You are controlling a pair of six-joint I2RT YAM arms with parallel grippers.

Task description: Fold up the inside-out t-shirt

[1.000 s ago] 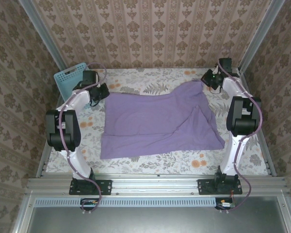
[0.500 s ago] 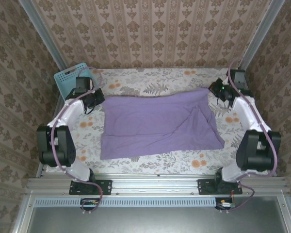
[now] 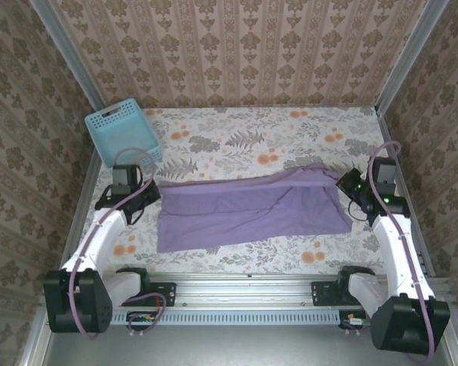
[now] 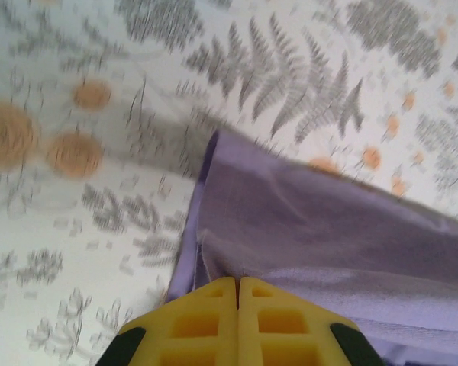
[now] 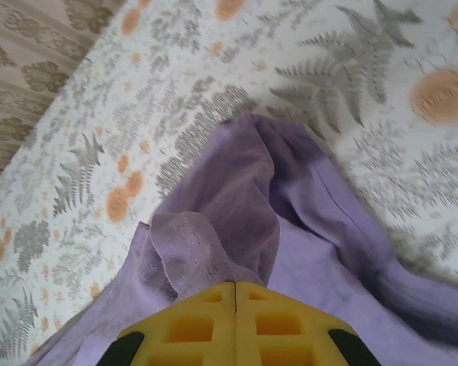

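- Shirt (image 3: pixel 252 207) lies as a long, low purple band across the near half of the desk (image 3: pixel 237 145), stretched between the two hands. The plain face is up and no lettering can be seen.
- Left hand (image 3: pixel 146 197) is pressed together on the shirt's far left corner. In the left wrist view the yellow fingers (image 4: pixel 191 328) meet with the cloth edge caught at their tips.
- Right hand (image 3: pixel 343 185) is likewise pinched on the far right corner. In the right wrist view a small pucker of cloth bunches just ahead of its fingers (image 5: pixel 191 328).
- Progress, as I judge it: the first lengthwise fold is under way, with the far edge brought over toward the near one, but it is not yet laid down or released.
- What seems left: set the held edge even with the near edge, let go, smooth the layers, then fold crosswise into a compact packet. I cannot tell where the sleeves sit.
- Right end looks rumpled, with a raised ridge and a loose flap near the right hand, so it will likely need flattening before any further fold.
- Basket (image 3: pixel 122 131) stands in the far left corner, well apart from the shirt and not in the way.
- Side walls run close beside both arms, so there is little room to pull outward.
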